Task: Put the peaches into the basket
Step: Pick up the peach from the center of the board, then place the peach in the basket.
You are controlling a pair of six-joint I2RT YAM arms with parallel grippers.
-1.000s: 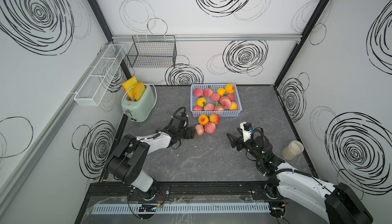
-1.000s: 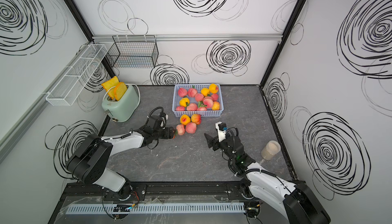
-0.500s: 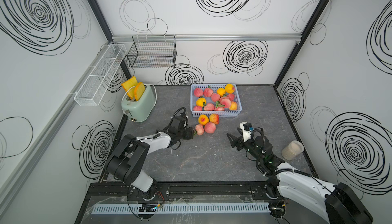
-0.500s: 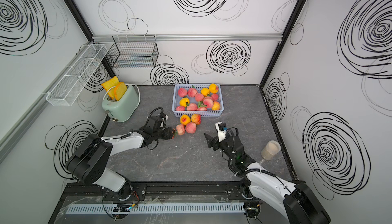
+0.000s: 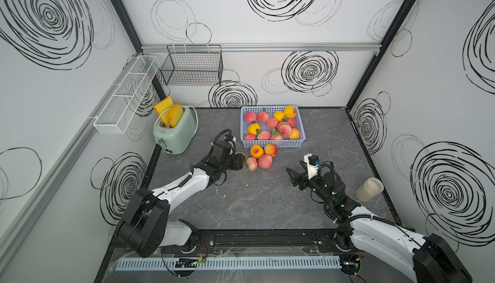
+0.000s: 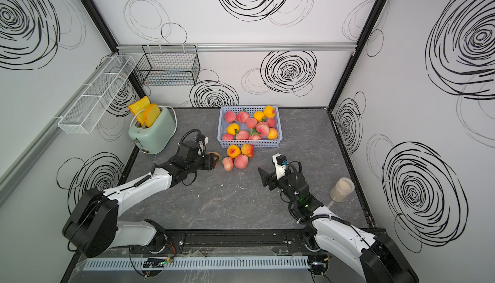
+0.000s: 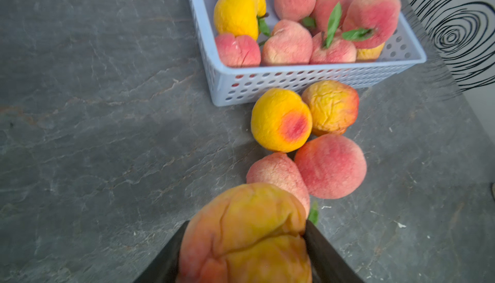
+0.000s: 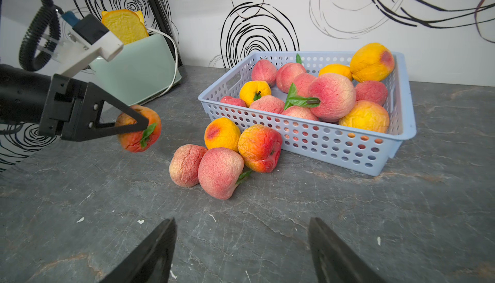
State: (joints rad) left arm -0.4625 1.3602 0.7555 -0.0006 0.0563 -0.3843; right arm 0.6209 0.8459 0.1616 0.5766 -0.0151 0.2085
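**Left claw**: closed on one orange-yellow peach, a finger on each flank, the soft skin pressed into creases. This side-on grip leaves the underside free. In the right wrist view the fruit appears to hang just clear of the table. My judgement is that the pick is made and the carry not yet done.

**Basket**: ahead of my left claw, beyond the loose fruit, and already well filled with peaches. Its near wall faces the claw, so the load must rise over the cluster and the rim.

**Loose peaches**: four, bunched between claw and basket.
- The pale pink one lies just off the claw's tips.
- The pink one touches it.
- The yellow one lies further ahead.
- The orange-red one rests against the basket wall.

**Right claw**: jaws wide apart, empty, low over the table, with the cluster ahead and apart from it. I judge it waits there to leave the left arm room.
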